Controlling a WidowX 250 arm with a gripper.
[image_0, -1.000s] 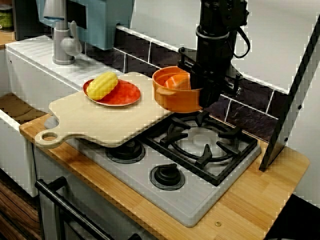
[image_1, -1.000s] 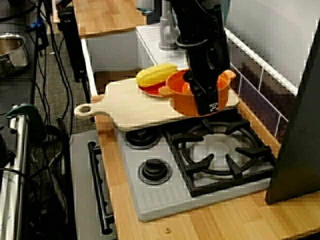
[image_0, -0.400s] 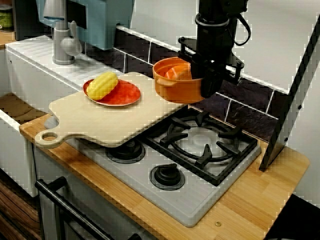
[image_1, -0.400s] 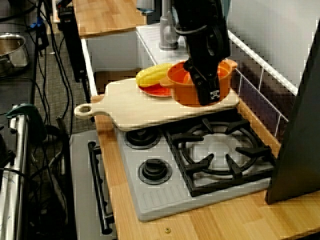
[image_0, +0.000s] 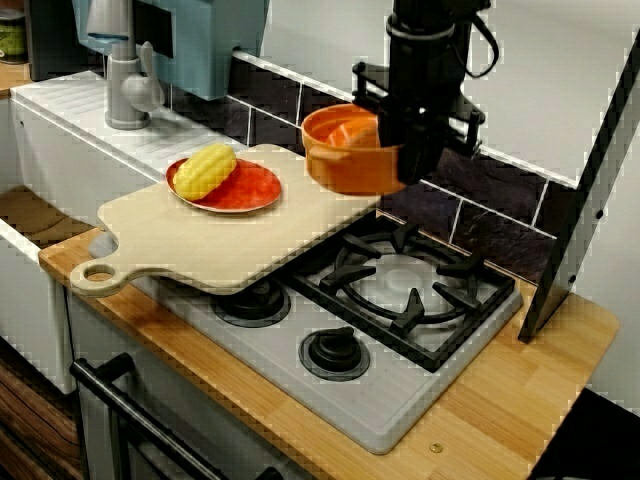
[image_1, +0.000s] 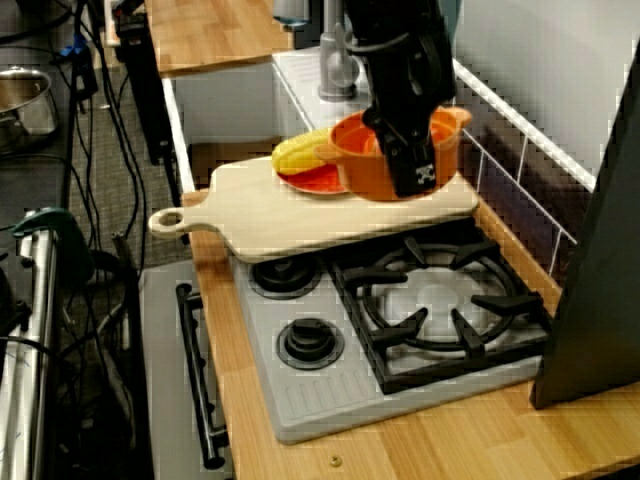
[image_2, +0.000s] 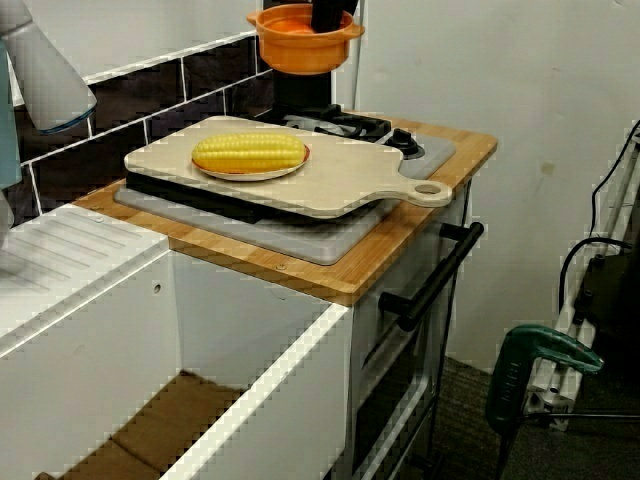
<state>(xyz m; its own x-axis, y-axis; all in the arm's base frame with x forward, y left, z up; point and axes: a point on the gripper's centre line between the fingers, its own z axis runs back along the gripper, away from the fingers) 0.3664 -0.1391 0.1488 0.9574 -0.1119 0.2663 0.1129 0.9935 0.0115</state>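
Observation:
My black gripper (image_0: 412, 150) is shut on the right rim of an orange pot (image_0: 345, 155) and holds it in the air over the far right corner of a wooden cutting board (image_0: 200, 235). Seen from the side, the gripper (image_1: 410, 165) covers the pot's (image_1: 365, 165) near wall. In the view from the sink side, the pot (image_2: 300, 45) hangs well above the board (image_2: 345, 175), with the gripper (image_2: 327, 15) cut off at the top. A yellow corn cob (image_0: 205, 170) lies on a red plate (image_0: 255, 190) on the board, left of the pot.
The board overhangs a grey stove with a black burner grate (image_0: 410, 275) and two black control knobs. A grey faucet (image_0: 125, 85) and white sink (image_2: 90, 290) stand to the left. A dark slanted panel (image_0: 590, 170) rises on the right. Tiled wall runs behind.
The gripper has lifted the orange pot from the board's right edge, raising it and carrying it slightly left. The corn and plate have not moved.

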